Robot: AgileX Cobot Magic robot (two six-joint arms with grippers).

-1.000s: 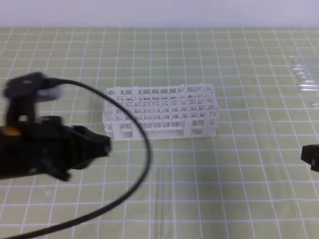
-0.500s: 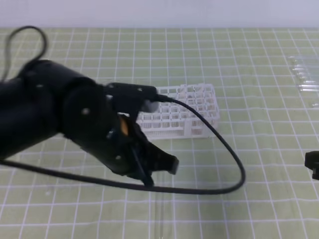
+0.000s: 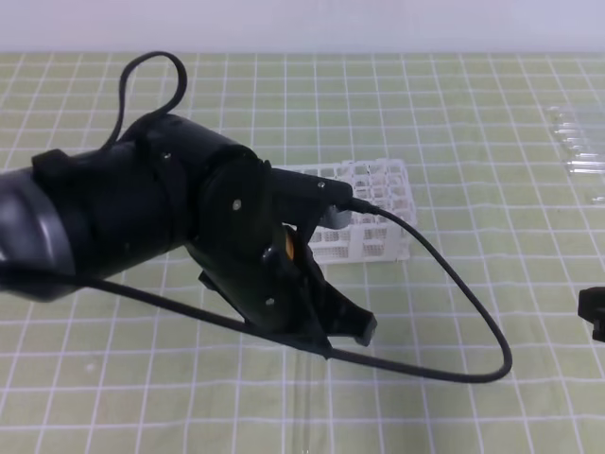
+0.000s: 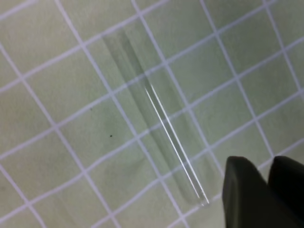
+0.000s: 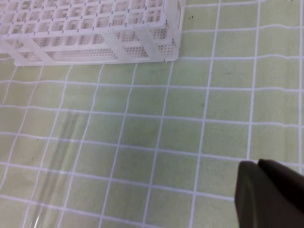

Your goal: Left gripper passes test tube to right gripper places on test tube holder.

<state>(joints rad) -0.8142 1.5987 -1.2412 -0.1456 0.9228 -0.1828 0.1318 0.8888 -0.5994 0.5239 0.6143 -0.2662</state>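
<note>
The test tube (image 4: 156, 118) lies flat and slantwise on the green grid mat, nothing touching it. My left gripper (image 4: 268, 166) hovers just beside its rounded end, fingers close together with only a thin slit between them, holding nothing. From above, the left gripper (image 3: 362, 328) reaches down in front of the test tube holder (image 3: 383, 203), and its bulky arm hides the rack's left part. The tube (image 3: 304, 407) shows faintly below it. My right gripper (image 3: 594, 312) waits at the right edge, shut and empty (image 5: 259, 164). The rack (image 5: 95, 38) and the tube (image 5: 57, 175) also show there.
A bundle of clear tubes (image 3: 581, 142) lies at the far right of the mat. The left arm's black cable (image 3: 473, 340) loops out over the mat to the right of the gripper.
The left arm has swung from the left edge to the right and forward, across the rack's front, bringing its gripper down near the tube. The right gripper has stayed put.
</note>
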